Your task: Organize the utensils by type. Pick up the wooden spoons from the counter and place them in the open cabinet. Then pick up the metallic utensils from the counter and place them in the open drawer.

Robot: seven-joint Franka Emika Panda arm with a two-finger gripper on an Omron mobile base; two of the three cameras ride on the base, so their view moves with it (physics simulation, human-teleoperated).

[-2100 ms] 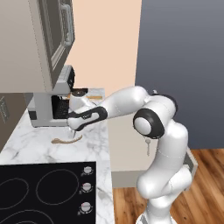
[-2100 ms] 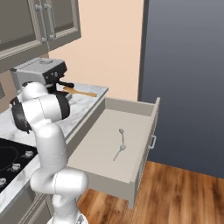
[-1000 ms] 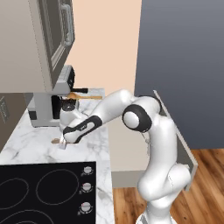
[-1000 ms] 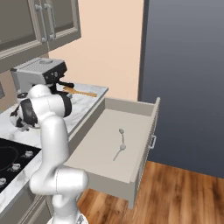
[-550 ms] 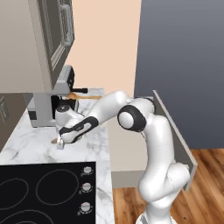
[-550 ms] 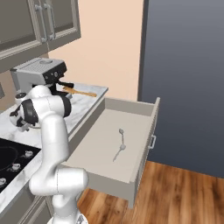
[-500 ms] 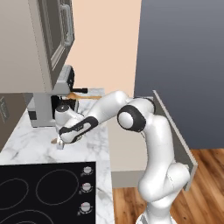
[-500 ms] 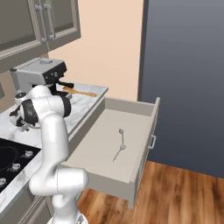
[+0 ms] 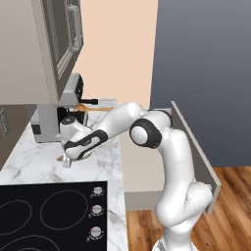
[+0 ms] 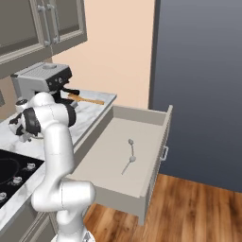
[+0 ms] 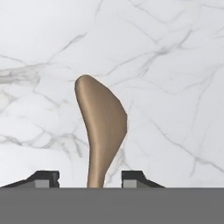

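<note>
Wooden spoon (image 11: 101,127) lies flat on the marble counter (image 11: 175,65), its neck between the fingertips of the hand (image 11: 90,178), bowl pointing away. The fingers have begun closing from wide apart; whether they grip yet I cannot tell. Farther off, another wooden spoon (image 10: 85,99) lies beside the coffee machine (image 10: 40,78).

Setting: a domestic kitchen (rendered). Indicators: marble tabletop (image 9: 34,159), black glass cooktop (image 9: 44,215) with front knobs, coffee machine (image 10: 40,78), taupe wall cabinets (image 10: 42,23), an open drawer (image 10: 120,156), wooden floor (image 10: 198,208).
</note>
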